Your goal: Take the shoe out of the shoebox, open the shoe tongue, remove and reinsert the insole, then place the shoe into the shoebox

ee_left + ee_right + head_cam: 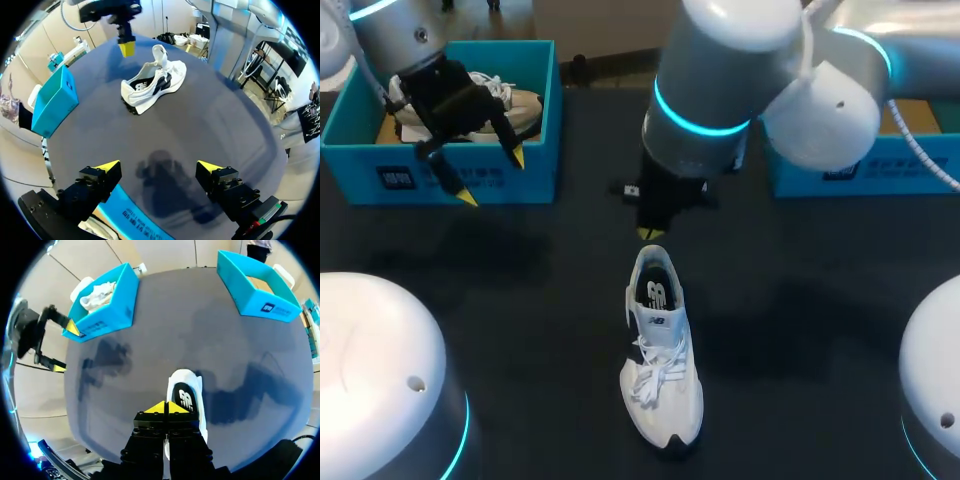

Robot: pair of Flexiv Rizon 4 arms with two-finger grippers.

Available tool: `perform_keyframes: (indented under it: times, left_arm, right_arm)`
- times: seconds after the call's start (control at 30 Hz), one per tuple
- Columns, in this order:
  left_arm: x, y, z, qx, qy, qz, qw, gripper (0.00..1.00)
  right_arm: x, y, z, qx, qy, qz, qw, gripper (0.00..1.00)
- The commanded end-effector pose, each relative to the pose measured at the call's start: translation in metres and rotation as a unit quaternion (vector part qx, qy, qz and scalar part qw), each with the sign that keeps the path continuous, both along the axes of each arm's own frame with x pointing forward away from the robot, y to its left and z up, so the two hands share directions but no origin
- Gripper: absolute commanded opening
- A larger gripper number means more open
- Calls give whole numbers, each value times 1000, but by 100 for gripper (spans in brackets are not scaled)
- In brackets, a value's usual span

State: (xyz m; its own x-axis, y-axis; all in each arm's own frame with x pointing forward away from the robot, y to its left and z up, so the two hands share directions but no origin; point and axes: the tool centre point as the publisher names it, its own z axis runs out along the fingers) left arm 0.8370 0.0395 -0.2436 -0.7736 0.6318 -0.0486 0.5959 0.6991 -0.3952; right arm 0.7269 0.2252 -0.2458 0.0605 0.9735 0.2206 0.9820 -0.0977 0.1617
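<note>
shoe: white sneaker (660, 350) sits upright on the dark table (800, 330), heel toward the boxes, dark insole showing in the opening
right gripper (652, 233): fingers pressed together with nothing between them, hanging just over the heel end of the sneaker
left gripper (492, 176): fingers spread wide, holding nothing, over the front wall of the left box (450, 180)
left box: blue, with a second shoe (505, 105) lying inside
right box (860, 170): also blue, well apart from the sneaker

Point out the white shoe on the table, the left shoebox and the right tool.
white shoe (658, 378), head view, on its laces.
left shoebox (532, 172), head view, on its front wall.
right tool (166, 408), right wrist view, between its shut yellow tips.
</note>
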Motion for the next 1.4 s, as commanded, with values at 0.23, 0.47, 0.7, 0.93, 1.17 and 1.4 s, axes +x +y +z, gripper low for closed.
perform_keyframes:
  times: [0.23,0.47,0.7,0.93,1.17,1.4]
  left_arm:
    - [35,13,10,26,23,12,999,100]
    - [35,13,10,26,23,12,999,100]
    - [35,13,10,26,23,12,999,100]
    - [35,13,10,26,23,12,999,100]
    - [35,13,10,26,23,12,999,100]
    - [35,13,10,26,23,12,999,100]
  right_arm:
    - [-17,7,-45,22,14,-32,999,0]
    - [-17,7,-45,22,14,-32,999,0]
    - [-13,6,-50,13,14,-24,1000,0]
    - [-15,-2,-77,-12,8,-41,999,0]
    - [-14,-12,-92,-52,1,-72,996,0]
    - [-14,-13,-96,-101,9,-82,991,0]
